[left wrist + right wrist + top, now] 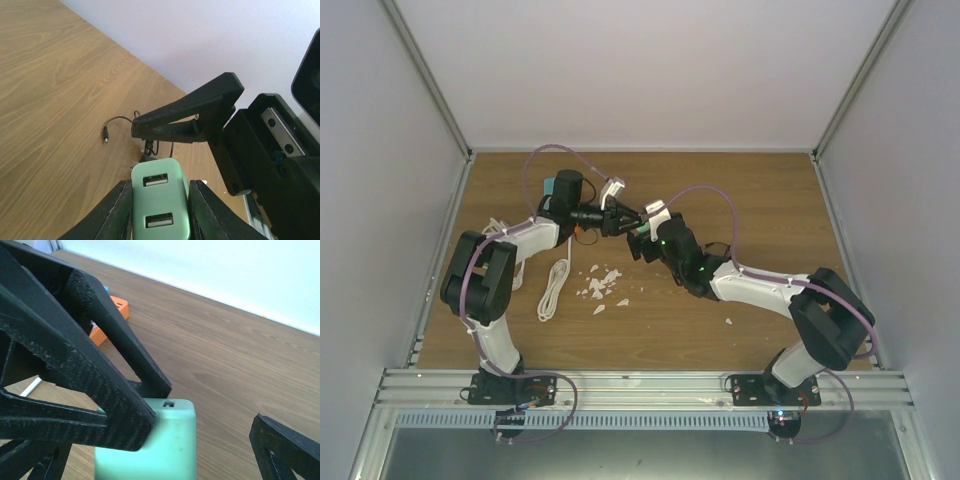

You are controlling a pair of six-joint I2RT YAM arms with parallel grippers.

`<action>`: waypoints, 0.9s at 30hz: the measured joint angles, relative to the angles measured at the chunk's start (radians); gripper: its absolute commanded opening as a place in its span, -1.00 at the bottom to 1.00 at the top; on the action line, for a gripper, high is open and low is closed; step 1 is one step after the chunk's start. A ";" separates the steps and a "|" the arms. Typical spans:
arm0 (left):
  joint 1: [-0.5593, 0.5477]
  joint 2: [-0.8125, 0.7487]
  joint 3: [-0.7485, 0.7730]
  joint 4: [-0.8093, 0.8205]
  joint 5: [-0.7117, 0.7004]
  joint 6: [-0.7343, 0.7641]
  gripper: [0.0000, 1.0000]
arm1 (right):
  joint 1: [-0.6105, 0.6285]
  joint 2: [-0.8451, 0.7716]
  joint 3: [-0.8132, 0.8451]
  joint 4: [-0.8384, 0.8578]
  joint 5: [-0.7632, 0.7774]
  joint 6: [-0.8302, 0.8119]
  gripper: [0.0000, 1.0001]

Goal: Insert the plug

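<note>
The green charger plug (160, 205) is up off the tabletop (740, 190), toward the back and a little left of centre, where the two arms meet; its face with two slots looks up at the left wrist camera, and both slots are bare (nothing pushed into either). The left gripper (161, 187) has it: the two fingers press its flanks, closed in just as far as the block's width allows. The right gripper (205, 422) stands wide open around the same block; both fingers stand clear of it, so it grips nothing.

Farther out, a thin black lead (105, 136) lies loose on the wood beyond the grippers, its small metal tip pointing away; a coiled white cable (555, 290) and some white scraps (600, 285) lie nearer the left arm; an orange power strip sits behind the fingers. I can make out only part of this socket from here.

By my reckoning the job is at its beginning: the block is in hand, yet nothing is mated; what remains is lining up plug and opening, then the push home.
</note>
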 measured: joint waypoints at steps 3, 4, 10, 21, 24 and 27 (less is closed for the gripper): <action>0.006 -0.021 -0.047 0.050 -0.037 -0.023 -1.00 | 0.000 0.000 0.000 -0.007 0.005 0.003 0.99; 0.013 -0.038 -0.074 0.072 -0.063 -0.033 -1.00 | 0.000 0.000 0.000 -0.010 0.008 0.005 0.99; 0.090 -0.166 -0.216 0.164 -0.277 -0.114 -1.00 | 0.003 0.000 0.000 -0.003 0.015 0.015 0.99; 0.175 -0.420 -0.408 0.193 -0.900 -0.170 -1.00 | 0.001 0.000 0.000 -0.002 0.019 0.024 0.99; 0.175 -0.397 -0.389 0.183 -0.999 -0.161 -1.00 | 0.001 0.009 0.006 -0.002 0.019 0.024 0.99; 0.175 -0.332 -0.349 0.148 -1.110 -0.159 -1.00 | 0.001 0.028 0.017 -0.003 0.019 0.024 0.99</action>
